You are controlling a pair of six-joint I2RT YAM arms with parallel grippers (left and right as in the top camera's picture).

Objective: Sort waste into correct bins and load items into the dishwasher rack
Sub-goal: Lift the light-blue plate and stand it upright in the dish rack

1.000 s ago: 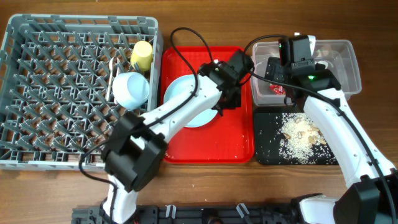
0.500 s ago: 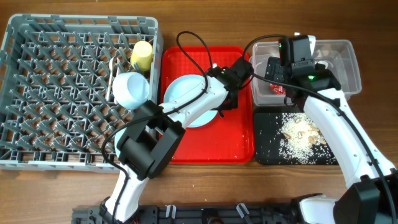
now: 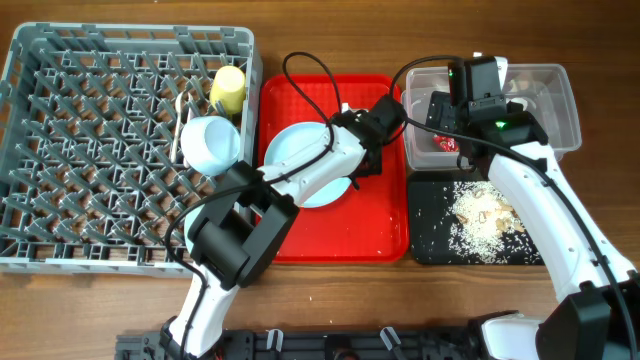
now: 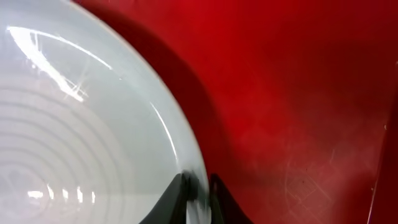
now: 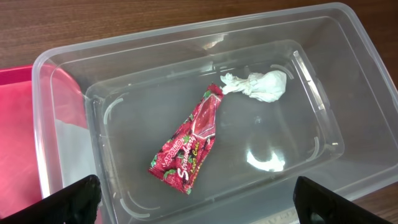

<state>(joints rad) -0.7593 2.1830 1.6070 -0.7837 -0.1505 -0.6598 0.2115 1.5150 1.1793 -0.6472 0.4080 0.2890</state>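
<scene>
The left gripper (image 4: 196,198), arm reaching low across the tray (image 4: 298,93), nips the plate (image 4: 74,124) by its rim, presumably to lift it to the rack (image 3: 90,190), while beyond it the right gripper (image 5: 199,202) hangs wide open and empty over the tub (image 5: 62,87) holding wrapper (image 5: 189,146) and tissue (image 5: 258,85).

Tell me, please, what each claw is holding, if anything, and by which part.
The left claw pinches the plate by its rim. The right claw is open over the tub and holds nothing.
</scene>
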